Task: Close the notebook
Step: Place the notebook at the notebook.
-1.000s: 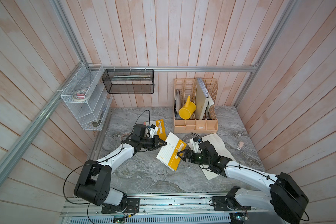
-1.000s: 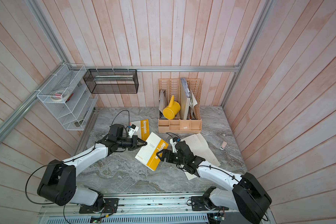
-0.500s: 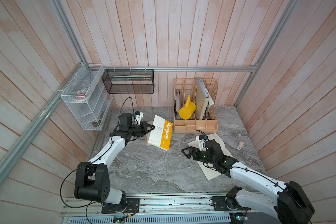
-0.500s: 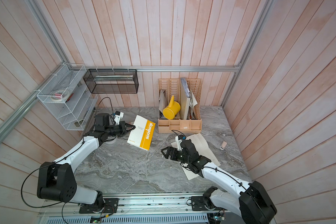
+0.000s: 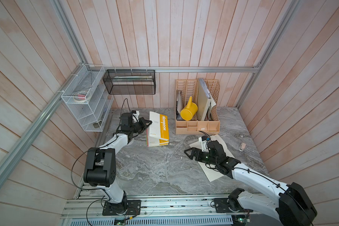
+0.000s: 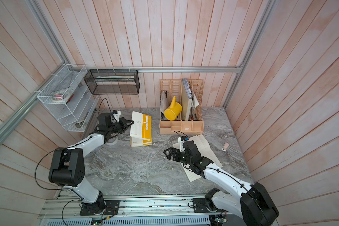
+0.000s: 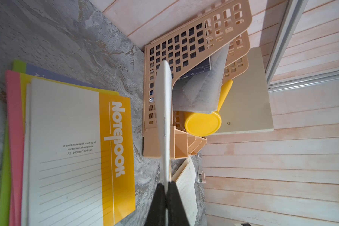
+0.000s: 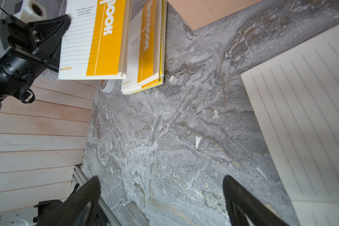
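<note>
The notebook (image 5: 159, 125), with a white and yellow cover printed "Notebook", hangs closed and tilted just above a stack of similar notebooks (image 5: 157, 142) at the back left of the table. My left gripper (image 5: 150, 122) is shut on its white edge. In the left wrist view the notebook (image 7: 164, 97) shows edge-on as a thin white strip running out from the shut left gripper (image 7: 165, 185). The right wrist view shows the notebook's (image 8: 92, 39) cover. My right gripper (image 5: 186, 153) is open and empty, low over the bare table right of centre, in both top views.
Open lined pages (image 5: 217, 140) lie under my right arm. A beige desk organiser (image 5: 197, 125) with a yellow watering can (image 5: 188, 112) stands at the back. A tape roll (image 8: 107, 85) lies beside the stack. A wire shelf (image 5: 86, 109) and black mesh basket (image 5: 129, 82) hang on the walls.
A second ago the notebook was mid-table between both grippers. The left gripper has carried it to the back left, over the stack. The right gripper has hardly moved, open.
</note>
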`<act>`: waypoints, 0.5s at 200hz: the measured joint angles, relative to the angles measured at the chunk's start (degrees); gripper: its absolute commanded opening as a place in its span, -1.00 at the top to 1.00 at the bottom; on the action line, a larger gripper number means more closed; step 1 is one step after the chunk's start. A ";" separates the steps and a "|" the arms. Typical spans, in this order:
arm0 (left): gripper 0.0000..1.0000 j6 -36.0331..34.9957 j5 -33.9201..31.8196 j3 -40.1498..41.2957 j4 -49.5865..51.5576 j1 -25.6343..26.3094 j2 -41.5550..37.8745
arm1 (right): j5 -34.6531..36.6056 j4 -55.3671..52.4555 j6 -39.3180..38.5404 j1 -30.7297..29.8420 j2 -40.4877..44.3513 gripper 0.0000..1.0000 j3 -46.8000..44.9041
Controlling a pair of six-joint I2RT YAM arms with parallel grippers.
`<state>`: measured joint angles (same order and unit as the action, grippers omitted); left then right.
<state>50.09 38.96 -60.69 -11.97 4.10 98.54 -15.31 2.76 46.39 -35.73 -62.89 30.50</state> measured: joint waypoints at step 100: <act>1.00 2.67 -2.01 -0.42 -6.45 -0.07 10.01 | 0.00 -2.86 -0.17 1.22 2.01 -0.96 -1.46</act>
<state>52.75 36.95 -61.10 -18.41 4.03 108.55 -15.31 -0.10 46.22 -34.50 -60.88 29.04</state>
